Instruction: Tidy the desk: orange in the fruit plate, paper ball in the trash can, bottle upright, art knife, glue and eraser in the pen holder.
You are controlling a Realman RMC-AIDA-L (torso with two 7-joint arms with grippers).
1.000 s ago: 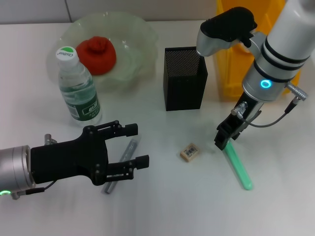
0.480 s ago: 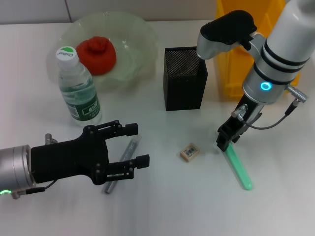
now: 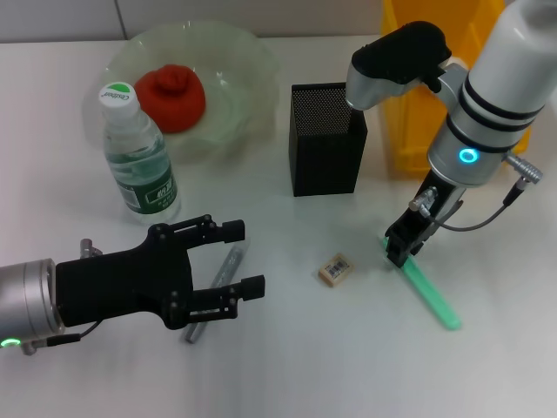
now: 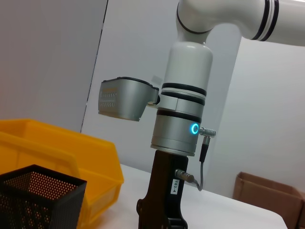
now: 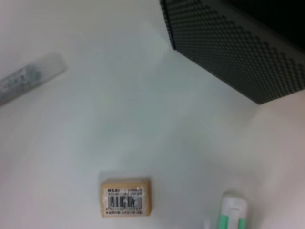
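White desk (image 3: 287, 366); eraser (image 5: 126, 197) barcode legible rt wrist only.

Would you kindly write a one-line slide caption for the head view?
Right gripper at the green stick's end beside the eraser; left gripper open over a grey pen-like tool.

- I see a white table (image 3: 287, 366).
- Far side: fruit plate (image 3: 248, 65), upright bottle (image 3: 139, 161), pen holder (image 3: 326, 139), trash can (image 3: 409, 96).
- Nearer me lie the eraser (image 3: 336, 269), a green stick (image 3: 431, 294) and a grey pen-like tool (image 3: 228, 266).
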